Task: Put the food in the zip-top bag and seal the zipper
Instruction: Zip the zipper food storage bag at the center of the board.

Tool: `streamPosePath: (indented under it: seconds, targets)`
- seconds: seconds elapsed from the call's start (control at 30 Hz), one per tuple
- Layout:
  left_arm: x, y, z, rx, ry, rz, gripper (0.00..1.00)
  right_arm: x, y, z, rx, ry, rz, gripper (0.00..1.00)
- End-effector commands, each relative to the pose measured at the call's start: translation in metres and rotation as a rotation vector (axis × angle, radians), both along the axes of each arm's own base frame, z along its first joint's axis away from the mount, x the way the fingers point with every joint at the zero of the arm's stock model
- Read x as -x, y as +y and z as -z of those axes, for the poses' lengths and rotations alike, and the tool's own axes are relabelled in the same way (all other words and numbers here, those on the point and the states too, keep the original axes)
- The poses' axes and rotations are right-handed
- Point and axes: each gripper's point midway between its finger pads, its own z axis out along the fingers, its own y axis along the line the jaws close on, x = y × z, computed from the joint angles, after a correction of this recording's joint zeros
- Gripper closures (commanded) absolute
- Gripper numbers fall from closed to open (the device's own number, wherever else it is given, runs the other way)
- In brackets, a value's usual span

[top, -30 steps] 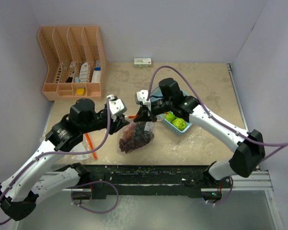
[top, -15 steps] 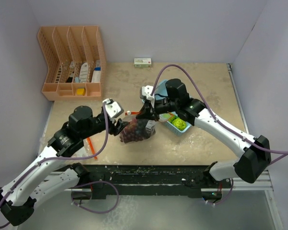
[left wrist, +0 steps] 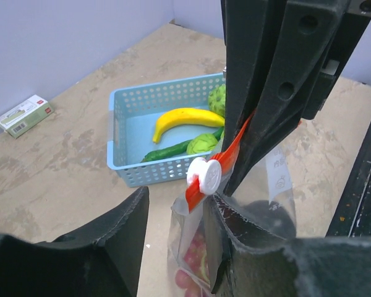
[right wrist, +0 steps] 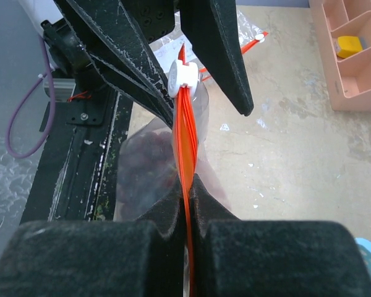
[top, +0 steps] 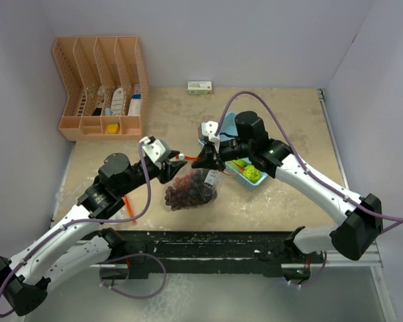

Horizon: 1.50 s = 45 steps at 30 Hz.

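Observation:
A clear zip-top bag (top: 196, 189) holds the dark red grape bunch (top: 183, 193) and hangs from its orange zipper strip (right wrist: 187, 130). My right gripper (right wrist: 189, 185) is shut on that strip, in the top view (top: 203, 161) at the bag's right end. My left gripper (left wrist: 179, 210) stands open around the bag's other end, just below the white slider (left wrist: 205, 175); its right finger touches the film. The banana (left wrist: 185, 117), bumpy green fruits (left wrist: 201, 143), and a long green vegetable (left wrist: 170, 150) lie in the light-blue basket (left wrist: 142, 173).
A peach desk organiser (top: 101, 87) stands at the back left, and a small box (top: 199, 86) lies at the back wall. A second flat bag with an orange zip (top: 124, 201) lies on the table under my left arm. The black rail (top: 208, 241) runs along the front edge.
My left gripper let go, opened and shifted slightly toward the back, baring the white slider. The right gripper, still clamped on the strip, shifted slightly right; the bag settled lower.

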Motion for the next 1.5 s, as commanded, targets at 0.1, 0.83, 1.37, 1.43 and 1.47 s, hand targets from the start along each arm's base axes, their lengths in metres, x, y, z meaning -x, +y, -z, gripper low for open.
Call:
streamPosePath:
  seconds: [0.1,0.83,1.37,1.43,1.47]
  targets:
    - [0.003,-0.007,-0.036,0.134,-0.089,0.033,0.59,0.006,0.002,-0.034,-0.092,-0.071,-0.036,1.00]
    - [0.012,-0.016,-0.023,0.069,-0.045,0.110,1.00,0.004,-0.006,-0.047,-0.114,-0.151,0.008,0.36]
    - [0.024,-0.020,-0.015,0.056,-0.036,0.180,1.00,0.018,0.013,-0.045,-0.138,-0.094,-0.196,0.43]
    - [0.024,-0.020,-0.015,0.054,-0.038,0.178,1.00,0.017,0.015,-0.044,-0.145,-0.081,-0.199,0.45]
    - [0.024,-0.020,-0.015,0.053,-0.038,0.178,1.00,0.017,0.016,-0.045,-0.154,-0.082,-0.198,0.45]
